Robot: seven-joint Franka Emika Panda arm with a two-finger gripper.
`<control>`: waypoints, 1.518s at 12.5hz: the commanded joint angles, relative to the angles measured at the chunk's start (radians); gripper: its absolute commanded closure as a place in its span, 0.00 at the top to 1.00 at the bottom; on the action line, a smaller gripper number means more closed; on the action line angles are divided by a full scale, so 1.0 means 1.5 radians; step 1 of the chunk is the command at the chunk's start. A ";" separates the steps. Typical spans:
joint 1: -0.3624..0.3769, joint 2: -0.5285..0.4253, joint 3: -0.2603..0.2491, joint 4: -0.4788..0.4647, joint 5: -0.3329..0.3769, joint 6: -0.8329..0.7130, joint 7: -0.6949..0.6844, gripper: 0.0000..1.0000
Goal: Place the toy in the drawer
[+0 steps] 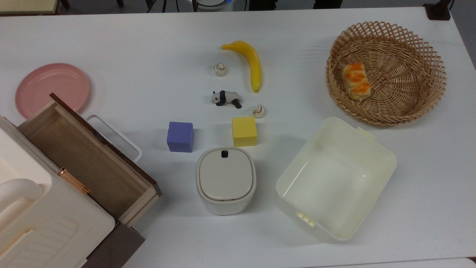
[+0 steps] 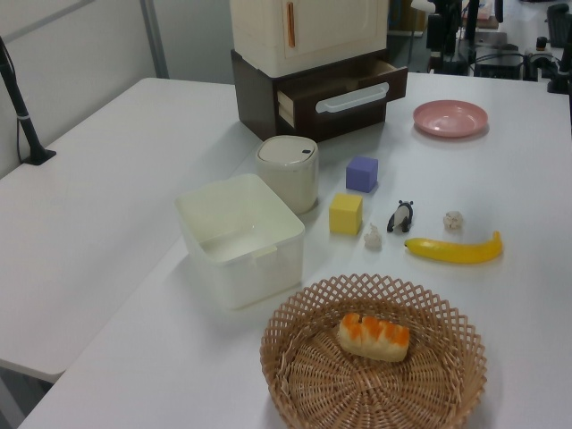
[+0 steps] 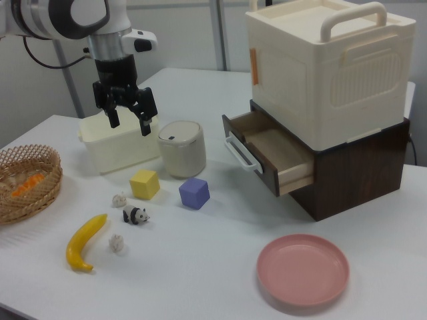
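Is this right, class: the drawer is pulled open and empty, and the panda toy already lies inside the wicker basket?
Not quite. The drawer is open and empty, but the panda toy stands on the table beside the banana, as the top view shows.

I see a yellow banana (image 1: 247,61), purple cube (image 1: 180,136), yellow cube (image 1: 244,131), pink plate (image 1: 51,86), and bread (image 1: 356,81) inside a wicker basket (image 1: 409,96).
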 commanded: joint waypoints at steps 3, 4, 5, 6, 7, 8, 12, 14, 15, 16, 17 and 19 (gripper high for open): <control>0.002 0.002 -0.006 0.005 0.002 0.003 0.000 1.00; -0.002 0.002 -0.006 0.005 0.002 0.004 0.000 1.00; -0.007 0.002 -0.006 0.005 0.003 0.005 0.000 1.00; -0.007 0.003 -0.006 0.005 0.002 0.005 0.000 1.00; -0.007 0.003 -0.006 0.004 0.002 0.005 0.000 1.00; -0.007 0.003 -0.006 0.004 0.002 0.005 0.000 1.00; -0.006 0.003 -0.006 0.002 0.002 0.006 0.000 1.00; -0.004 0.004 -0.005 0.001 0.002 0.006 0.000 1.00; -0.002 0.006 -0.005 0.001 0.003 0.006 0.000 1.00; -0.001 0.008 -0.005 0.000 0.003 0.007 -0.001 1.00; -0.001 0.010 -0.005 0.000 0.002 0.008 0.000 1.00; -0.001 0.015 -0.005 -0.001 0.002 0.008 -0.001 1.00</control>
